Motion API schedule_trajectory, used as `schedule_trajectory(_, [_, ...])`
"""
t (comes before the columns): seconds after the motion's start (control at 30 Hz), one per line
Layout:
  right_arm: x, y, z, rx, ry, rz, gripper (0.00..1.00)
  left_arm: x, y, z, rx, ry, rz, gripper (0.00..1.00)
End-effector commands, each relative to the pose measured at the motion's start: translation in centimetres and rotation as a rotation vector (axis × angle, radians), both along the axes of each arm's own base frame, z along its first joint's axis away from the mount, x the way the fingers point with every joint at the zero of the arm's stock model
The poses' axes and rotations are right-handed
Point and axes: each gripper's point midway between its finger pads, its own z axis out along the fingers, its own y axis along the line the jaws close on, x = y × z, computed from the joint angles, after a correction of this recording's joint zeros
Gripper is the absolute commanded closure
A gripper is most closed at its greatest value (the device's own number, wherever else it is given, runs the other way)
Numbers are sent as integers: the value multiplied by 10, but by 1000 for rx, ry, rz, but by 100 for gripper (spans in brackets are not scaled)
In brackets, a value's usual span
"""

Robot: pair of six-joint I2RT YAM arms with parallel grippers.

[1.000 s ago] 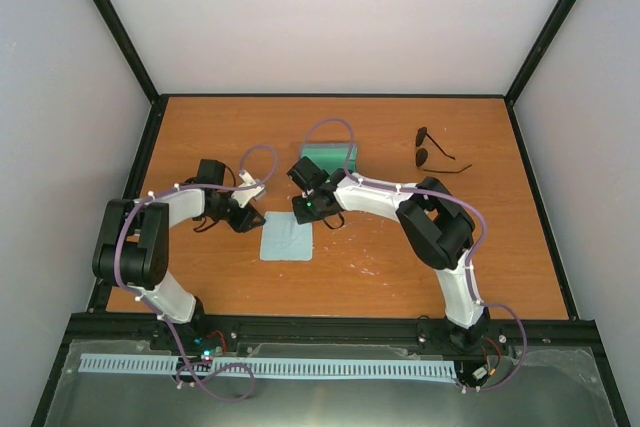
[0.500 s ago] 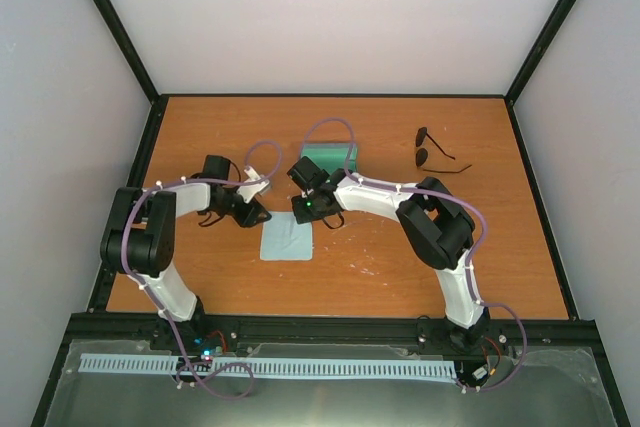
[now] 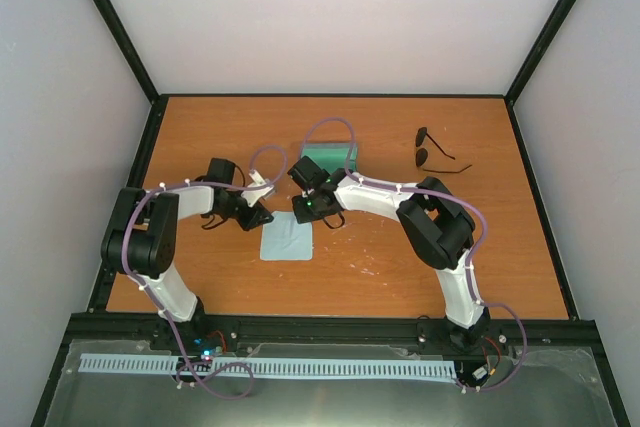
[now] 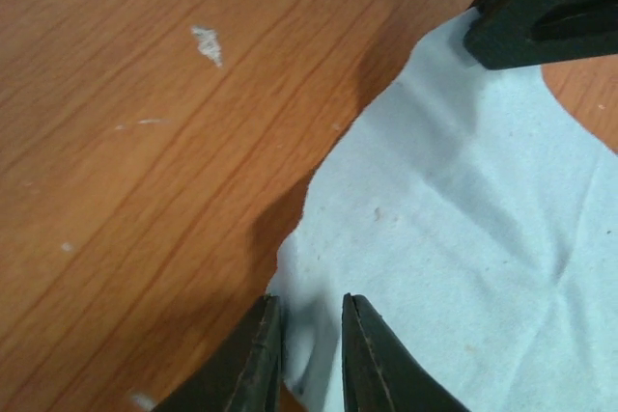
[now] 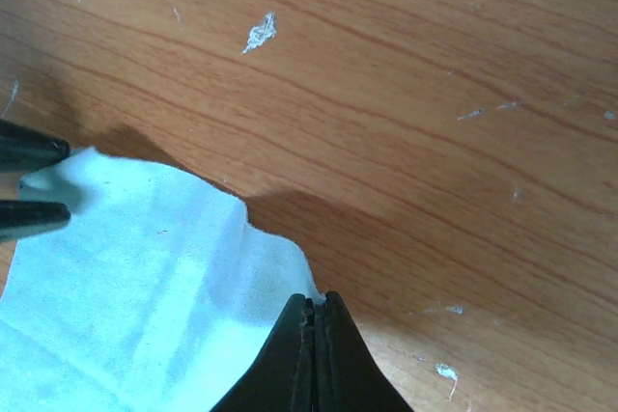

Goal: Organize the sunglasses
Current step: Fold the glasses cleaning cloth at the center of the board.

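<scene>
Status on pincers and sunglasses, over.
Right pincer shut on cloth corner. Left pincer open astride neighbouring corner. Sunglasses untouched, far right. Case beyond cloth.

The surface [image 3: 400, 257] is orange-brown wood grain, flecked white. The cloth [image 3: 287, 240] is pale blue, the case [image 3: 335, 157] green, the sunglasses [image 3: 432, 152] black with dark lenses, the arms [image 3: 375, 197] white and black.

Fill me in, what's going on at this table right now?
Both arms are working on the light-blue cloth, not the sunglasses. The right pincer is shut on one far corner of the cloth. The left pincer straddles the other far corner, jaws slightly apart with the cloth edge between them. The sunglasses lie untouched at the far right of the table, and the open green-lined case sits just beyond the right arm's wrist.
</scene>
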Motion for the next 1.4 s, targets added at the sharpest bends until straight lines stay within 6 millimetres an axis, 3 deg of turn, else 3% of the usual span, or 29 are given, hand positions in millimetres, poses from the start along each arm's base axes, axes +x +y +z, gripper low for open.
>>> schedule_trajectory(0.0, [5,2,21,35,-35,-10,97,-27,-1,-20,80,73,-49,84])
schedule_trajectory(0.17, [6,0,23,27,-43,-11,97,-21,0,-23,116,57,-43,99])
schedule_trajectory(0.3, [7,-3,24,15,-57,-13,97,-14,5,-20,146,21,-29,100])
schedule_trajectory(0.53, [1,-2,38,75,-94,30,97,1,-2,9,96,-54,3,99])
schedule_trajectory(0.83, [-10,4,43,143,-96,95,97,4,-10,33,33,-97,5,99])
schedule_trajectory(1.37, [-37,10,38,190,-50,194,97,-26,-8,34,22,-77,-33,99])
